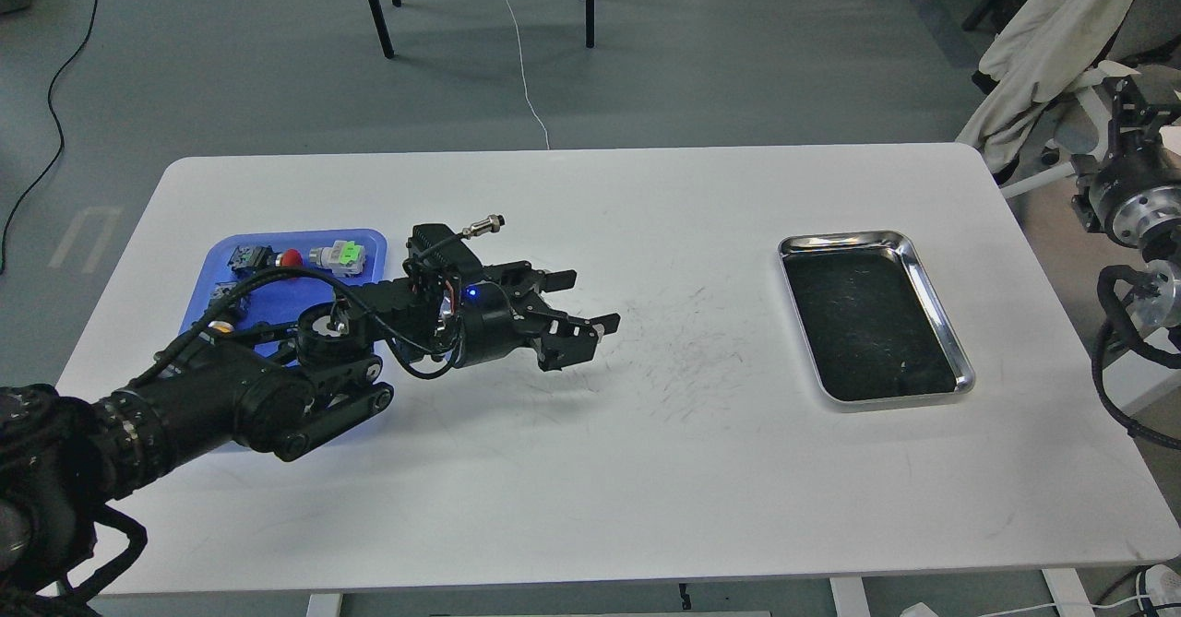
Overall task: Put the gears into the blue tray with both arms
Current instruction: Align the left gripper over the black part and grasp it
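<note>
The blue tray (212, 265) lies at the table's left and holds several push-button switches. My left arm reaches out over it toward the table's middle. Its gripper (581, 305) is open and held low over the scratched white tabletop, one finger (559, 278) farther back and the other (602, 325) nearer. No gears show; the spot under the left gripper is covered by its fingers. My right arm stays off the table at the right edge, and its gripper (1131, 100) is dark and small, so its fingers cannot be told apart.
A shiny steel tray (844, 240) with a dark bottom lies at the table's right. In the blue tray are a red-capped switch (291, 255) and a green-capped one (347, 252). Chair legs and cables are on the floor beyond the table.
</note>
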{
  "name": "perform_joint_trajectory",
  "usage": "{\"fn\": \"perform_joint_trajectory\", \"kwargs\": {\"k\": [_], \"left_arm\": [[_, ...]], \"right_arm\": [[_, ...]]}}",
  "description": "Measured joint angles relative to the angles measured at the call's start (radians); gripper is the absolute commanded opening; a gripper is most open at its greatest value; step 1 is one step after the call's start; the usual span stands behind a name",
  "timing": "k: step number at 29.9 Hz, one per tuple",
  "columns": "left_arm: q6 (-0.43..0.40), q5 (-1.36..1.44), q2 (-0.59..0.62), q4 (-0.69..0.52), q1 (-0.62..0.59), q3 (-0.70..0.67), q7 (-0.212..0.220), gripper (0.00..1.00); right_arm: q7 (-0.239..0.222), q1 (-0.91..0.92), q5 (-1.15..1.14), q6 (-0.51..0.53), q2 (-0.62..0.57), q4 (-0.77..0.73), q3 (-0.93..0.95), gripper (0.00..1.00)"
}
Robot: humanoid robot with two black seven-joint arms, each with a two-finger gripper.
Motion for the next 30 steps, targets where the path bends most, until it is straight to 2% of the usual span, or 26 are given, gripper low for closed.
{"fn": "perform_joint_trajectory", "kwargs": {"k": [4, 12, 14, 16, 23, 30], "left_arm": [[0.069, 0.072, 0.008, 0.004, 0.012, 0.008, 0.000, 0.85], [0.094, 0.167, -0.002, 0.038, 0.019, 0.020, 0.000, 0.84], [0.096, 0.180, -0.006, 0.052, 0.019, 0.025, 0.000, 0.82], [0.104, 0.187, -0.010, 0.078, 0.019, 0.028, 0.000, 0.76], [0.154, 0.190, -0.067, 0.206, 0.023, 0.068, 0.000, 0.74], [0.169, 0.189, -0.082, 0.233, 0.039, 0.077, 0.000, 0.68]], "right_arm": [[0.000, -0.002, -0.001, 0.000, 0.001, 0.000, -0.002, 0.94], [0.000, -0.004, -0.001, 0.000, 0.007, -0.019, -0.004, 0.94], [0.000, -0.004, -0.002, 0.000, 0.007, -0.019, -0.006, 0.94], [0.000, -0.004, -0.003, 0.000, 0.006, -0.019, -0.008, 0.94], [0.000, -0.004, -0.003, 0.000, 0.001, -0.020, -0.011, 0.94], [0.000, -0.006, -0.007, 0.000, 0.004, -0.020, -0.014, 0.94]]}}
